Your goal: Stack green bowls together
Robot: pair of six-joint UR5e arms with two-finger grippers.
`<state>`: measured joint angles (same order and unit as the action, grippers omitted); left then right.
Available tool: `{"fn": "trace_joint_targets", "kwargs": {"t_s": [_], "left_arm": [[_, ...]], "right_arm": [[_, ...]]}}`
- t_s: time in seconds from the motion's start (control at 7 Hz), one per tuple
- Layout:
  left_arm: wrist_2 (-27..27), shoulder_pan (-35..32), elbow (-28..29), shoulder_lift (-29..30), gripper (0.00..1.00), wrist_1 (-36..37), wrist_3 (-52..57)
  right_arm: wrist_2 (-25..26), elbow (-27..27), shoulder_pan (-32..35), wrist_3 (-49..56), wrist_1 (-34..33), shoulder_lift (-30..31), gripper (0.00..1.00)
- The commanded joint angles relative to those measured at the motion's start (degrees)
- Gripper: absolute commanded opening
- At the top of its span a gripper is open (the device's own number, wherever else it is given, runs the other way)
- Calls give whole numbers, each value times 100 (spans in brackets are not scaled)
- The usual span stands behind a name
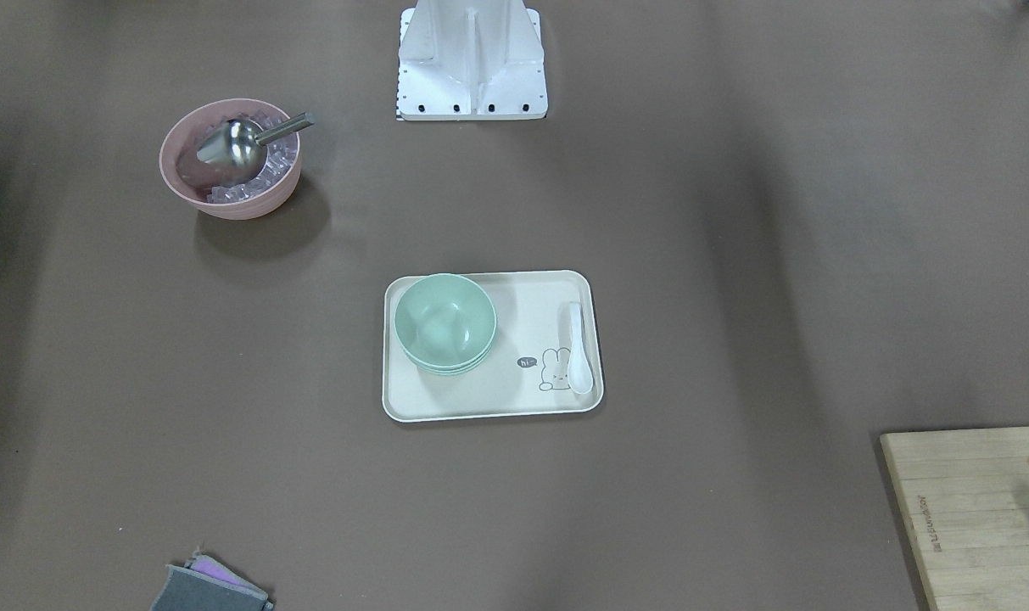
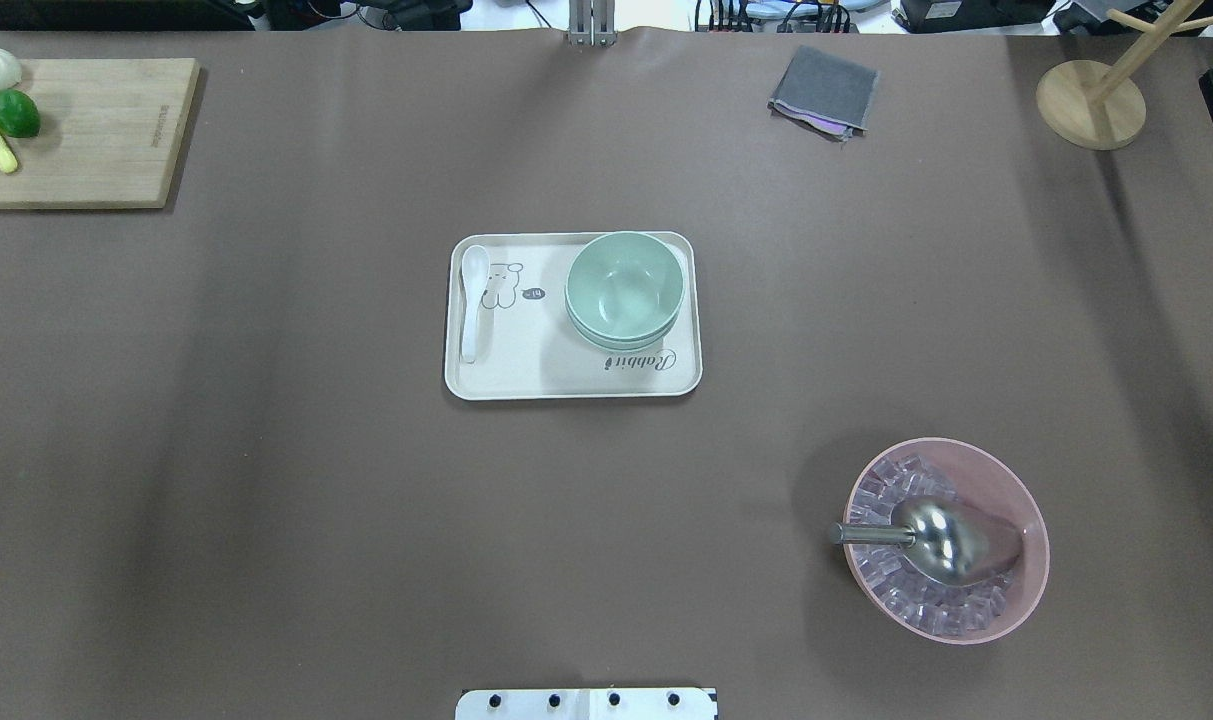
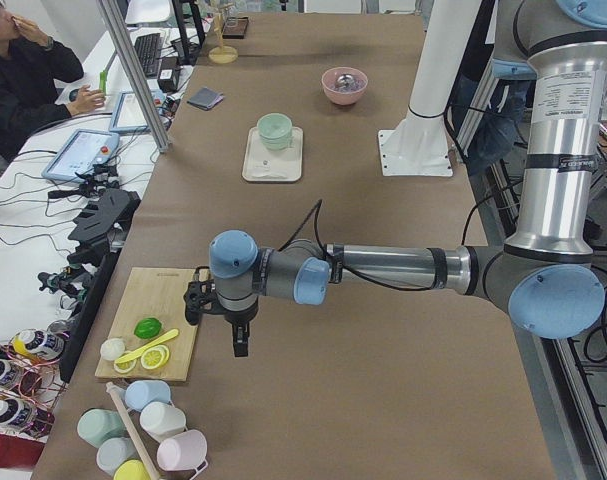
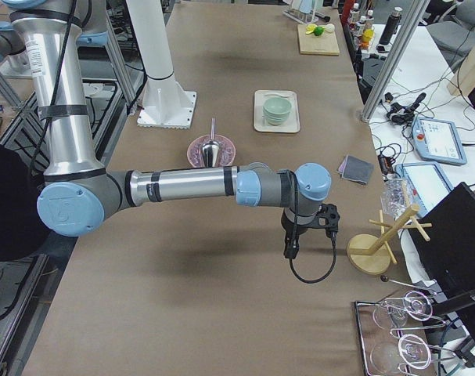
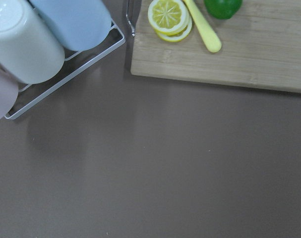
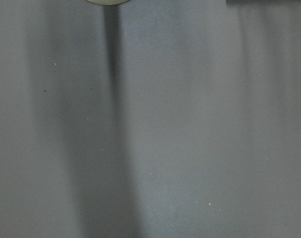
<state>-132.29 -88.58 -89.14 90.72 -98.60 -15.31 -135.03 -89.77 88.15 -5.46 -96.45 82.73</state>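
Find green bowls point(image 2: 624, 290) nested in one stack on tray point(image 2: 526, 350), toward robot's right. Judge stacking done, nothing left. Cannot tell finger opening of left gripper point(image 3: 240, 345) or right gripper point(image 4: 290, 249), both empty and well apart from tray.

The left tool point(image 3: 240, 340) hangs over the counter point(image 2: 266, 500) just beside the cutting board point(image 3: 168, 300), whose lime point(image 3: 147, 327) and lemon slices point(image 3: 155, 357) lie at the end nearest the cup rack point(image 3: 148, 425). Well apart from both tools, the tray point(image 2: 526, 380) carries the nested bowls point(image 2: 624, 290) at its end toward the right tool point(image 4: 290, 249) and a spoon point(image 2: 473, 300) at the other. The ice bowl point(image 2: 1031, 590), scoop point(image 2: 951, 540) inside, sits between tray and right tool. A wooden stand point(image 4: 372, 252) is just beside that tool.
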Motion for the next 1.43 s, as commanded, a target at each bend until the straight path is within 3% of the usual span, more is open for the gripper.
{"fn": "trace_joint_targets", "kwargs": {"t_s": [0.0,1.29], "left_arm": [[-16,-19,63,-80,98,-46,-33],[10,-19,54,-19,98,-2,-42]], "right_arm": [[-6,-110,53,-17,-32,24,100],[-6,-154,53,-61,-23,-11,100]]}}
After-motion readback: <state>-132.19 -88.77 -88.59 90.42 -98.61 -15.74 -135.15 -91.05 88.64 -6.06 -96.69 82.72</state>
